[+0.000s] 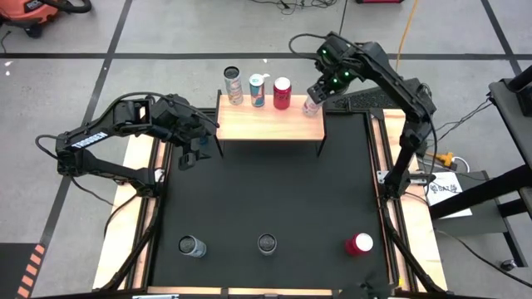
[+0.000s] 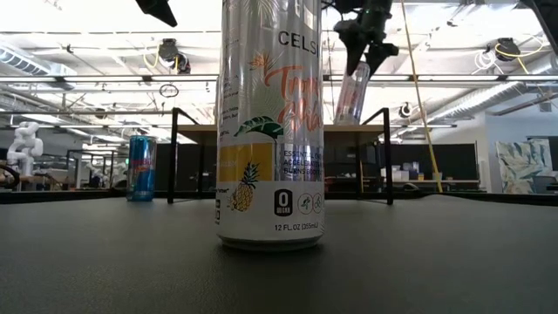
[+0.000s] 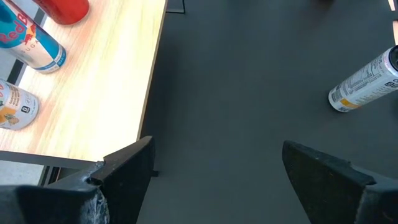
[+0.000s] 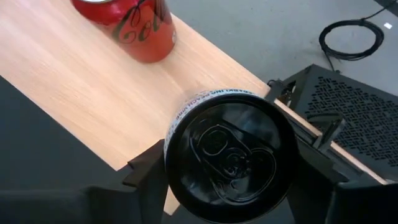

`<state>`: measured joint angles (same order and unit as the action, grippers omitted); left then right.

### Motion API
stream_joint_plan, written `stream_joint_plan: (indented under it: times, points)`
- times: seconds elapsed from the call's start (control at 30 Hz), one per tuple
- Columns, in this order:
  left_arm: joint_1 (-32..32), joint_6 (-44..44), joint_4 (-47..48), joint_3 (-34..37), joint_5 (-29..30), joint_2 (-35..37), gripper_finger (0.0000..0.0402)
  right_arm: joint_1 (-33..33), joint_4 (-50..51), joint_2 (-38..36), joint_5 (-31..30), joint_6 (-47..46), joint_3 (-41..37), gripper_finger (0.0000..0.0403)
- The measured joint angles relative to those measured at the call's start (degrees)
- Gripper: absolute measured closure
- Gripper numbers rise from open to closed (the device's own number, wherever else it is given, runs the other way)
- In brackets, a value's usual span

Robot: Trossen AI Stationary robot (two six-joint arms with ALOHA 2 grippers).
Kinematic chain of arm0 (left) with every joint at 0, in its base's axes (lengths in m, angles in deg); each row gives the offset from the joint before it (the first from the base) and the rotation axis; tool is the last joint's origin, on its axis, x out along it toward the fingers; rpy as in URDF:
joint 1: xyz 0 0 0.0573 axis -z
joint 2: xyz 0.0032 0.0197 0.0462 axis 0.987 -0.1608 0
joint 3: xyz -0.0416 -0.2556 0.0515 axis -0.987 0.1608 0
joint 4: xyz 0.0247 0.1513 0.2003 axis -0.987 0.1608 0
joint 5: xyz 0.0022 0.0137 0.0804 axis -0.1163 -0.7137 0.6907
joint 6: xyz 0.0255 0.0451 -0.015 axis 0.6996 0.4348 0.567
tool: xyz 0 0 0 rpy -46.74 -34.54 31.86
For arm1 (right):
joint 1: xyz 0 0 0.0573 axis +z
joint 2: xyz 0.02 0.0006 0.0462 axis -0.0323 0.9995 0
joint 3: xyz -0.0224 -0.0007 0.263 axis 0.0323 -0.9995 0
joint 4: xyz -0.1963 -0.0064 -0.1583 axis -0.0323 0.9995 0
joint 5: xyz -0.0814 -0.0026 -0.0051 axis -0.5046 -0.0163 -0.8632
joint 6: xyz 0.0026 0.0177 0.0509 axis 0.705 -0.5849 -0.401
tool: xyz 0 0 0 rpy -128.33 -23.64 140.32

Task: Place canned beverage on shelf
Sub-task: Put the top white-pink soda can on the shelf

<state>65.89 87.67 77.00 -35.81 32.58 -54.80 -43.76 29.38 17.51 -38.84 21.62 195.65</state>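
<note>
While right end effector point(image 4: 227, 177) grips slim can point(image 4: 230, 158) over shelf point(image 1: 270, 123), Celsius can point(image 2: 270, 131) fronts camera; left end effector point(image 3: 211, 171) open.

Three cans point(image 1: 257, 89) stand abreast on the shelf point(image 1: 270, 124), left of a fourth can point(image 1: 312, 105).

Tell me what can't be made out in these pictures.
- Held can: its label, right wrist view shows only its top; pale and small in the low view.
- Shelf top: low view, blocked by the near can.
- Near can's top: cut off by the frame edge.
- Right end effector: contact with shelf unclear.
</note>
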Motion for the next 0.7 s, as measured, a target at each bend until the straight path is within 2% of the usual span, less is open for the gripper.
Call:
stream_joint_plan:
  times: [0.33,0.5,0.6,0.7]
  points:
    - [0.0,0.0,0.0,-0.1,0.0,-1.0,0.0052,0.0,-3.2,1.9,-0.6,0.9,0.0,0.0175]
    - [0.0,0.3,0.1,0.0,0.0,-1.9,0.0052,-0.1,-3.7,2.0,-1.9,1.3,0.0,0.0165]
    - [0.0,0.4,0.0,0.0,0.0,-2.6,0.0052,-0.1,-3.7,2.0,-4.8,2.3,0.0,0.0164]
    - [0.0,0.5,0.0,0.0,0.0,-3.1,0.0052,-0.2,-3.9,2.0,-4.5,2.7,0.0,0.0163]
